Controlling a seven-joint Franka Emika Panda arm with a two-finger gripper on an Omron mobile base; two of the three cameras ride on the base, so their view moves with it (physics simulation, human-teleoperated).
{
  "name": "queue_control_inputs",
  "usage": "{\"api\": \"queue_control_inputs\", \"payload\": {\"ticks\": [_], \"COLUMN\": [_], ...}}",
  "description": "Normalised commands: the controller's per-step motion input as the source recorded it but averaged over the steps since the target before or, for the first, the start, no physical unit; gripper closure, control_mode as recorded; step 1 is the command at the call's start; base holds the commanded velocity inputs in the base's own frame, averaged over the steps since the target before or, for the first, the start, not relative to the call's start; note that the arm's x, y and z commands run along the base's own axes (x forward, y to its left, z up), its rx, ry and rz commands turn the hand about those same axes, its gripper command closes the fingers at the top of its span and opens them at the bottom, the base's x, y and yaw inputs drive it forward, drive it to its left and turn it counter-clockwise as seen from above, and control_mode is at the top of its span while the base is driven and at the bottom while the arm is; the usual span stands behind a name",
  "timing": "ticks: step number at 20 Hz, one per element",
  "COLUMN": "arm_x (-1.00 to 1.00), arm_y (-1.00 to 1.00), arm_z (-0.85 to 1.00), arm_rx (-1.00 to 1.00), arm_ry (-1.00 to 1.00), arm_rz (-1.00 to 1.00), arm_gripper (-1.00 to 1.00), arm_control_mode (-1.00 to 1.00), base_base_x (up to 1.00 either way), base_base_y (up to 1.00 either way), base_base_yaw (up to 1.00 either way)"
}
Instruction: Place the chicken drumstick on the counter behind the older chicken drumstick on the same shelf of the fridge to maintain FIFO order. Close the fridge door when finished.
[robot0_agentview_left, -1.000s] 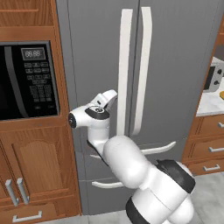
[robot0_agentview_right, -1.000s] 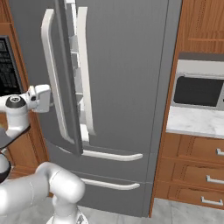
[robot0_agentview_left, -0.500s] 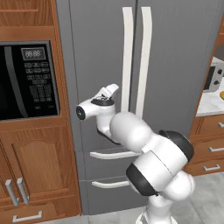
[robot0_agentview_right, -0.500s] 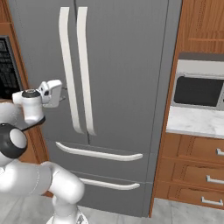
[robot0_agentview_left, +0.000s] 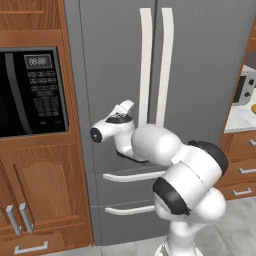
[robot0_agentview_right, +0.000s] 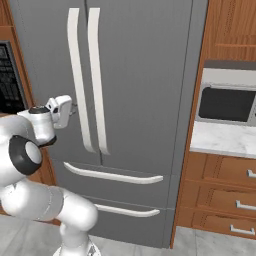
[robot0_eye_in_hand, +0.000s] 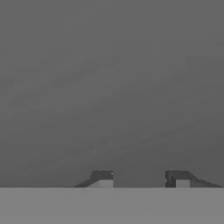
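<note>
in front of the arm the grey fridge (robot0_agentview_left: 200, 75) is standing shut; the gripper (robot0_eye_in_hand: 141, 178), fingers parted and empty, is pointing at its left door

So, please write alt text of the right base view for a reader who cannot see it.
A tall grey French-door fridge stands with both doors shut, and the white robot arm's gripper sits beside its left long white handle. To the right, a microwave stands on a marble counter.

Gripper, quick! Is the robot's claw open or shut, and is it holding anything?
Gripper: its two fingertips stand apart with nothing between them, so it is open and holds nothing, right up against the grey fridge door.
</note>
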Motion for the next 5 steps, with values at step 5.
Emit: {"api": "queue_control_inputs", "payload": {"ticks": [5], "arm_x": [0.39], "arm_y": [-0.13], "arm_z": [0.00], "arm_rx": [0.00], "arm_ry": [0.00], "arm_rz": [0.05], "arm_gripper": [-1.00], "arm_control_mode": [-1.00], "base_base_x": [0.00], "base_base_y": [0.00], "base_base_yaw": [0.00]}}
